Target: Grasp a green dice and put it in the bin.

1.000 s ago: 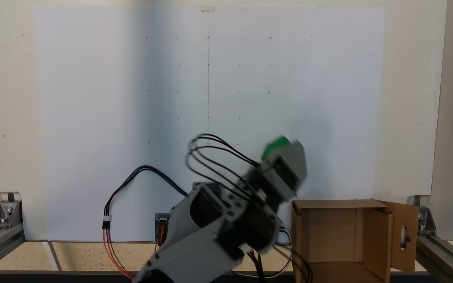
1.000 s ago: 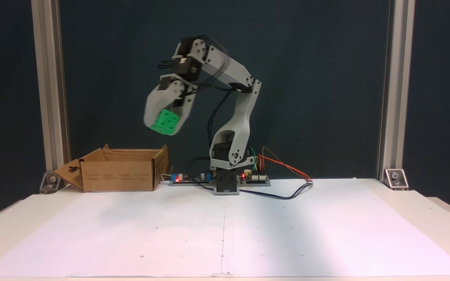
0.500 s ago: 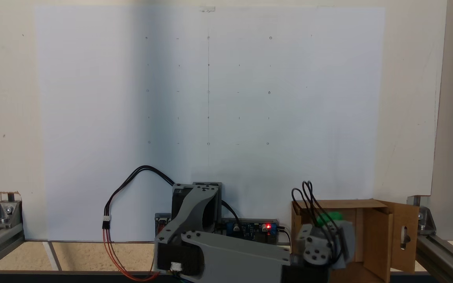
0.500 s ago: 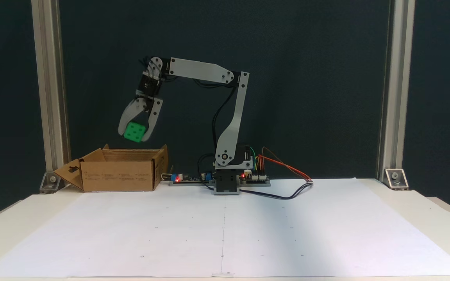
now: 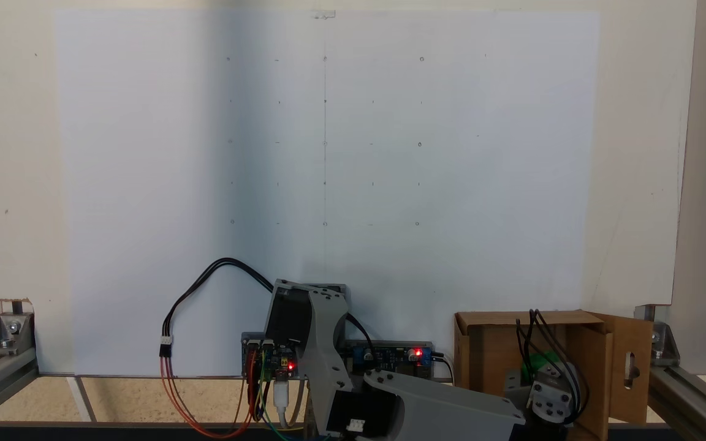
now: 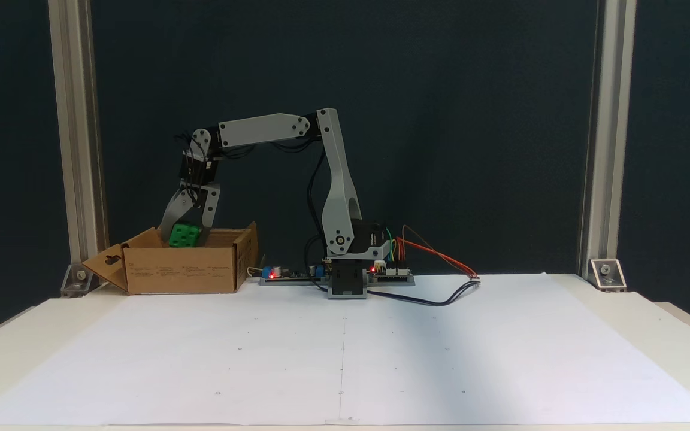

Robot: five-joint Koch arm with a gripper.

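Observation:
The green dice [image 6: 184, 235] hangs between the fingers of my gripper [image 6: 185, 238], which is shut on it. Dice and fingertips have dipped just below the top rim of the bin [image 6: 183, 269], a brown cardboard box at the left of that fixed view. From above, in a fixed view, the wrist covers most of the dice [image 5: 542, 360], which shows as a green patch inside the bin [image 5: 488, 355]. My gripper [image 5: 540, 367] slants down there, with its fingers hidden under the wrist.
The bin's side flap with the keyhole slot [image 6: 105, 264] sticks outward. The arm's base [image 6: 348, 278] and circuit boards [image 6: 285, 274] stand right of the bin, with cables [image 6: 441, 287] trailing onto the white paper sheet [image 6: 345, 353]. Aluminium posts [image 6: 78, 137] frame the table.
The arm has swung from over the paper to above the bin and then lowered. The dice, still held, has gone from well above the box down to its rim.

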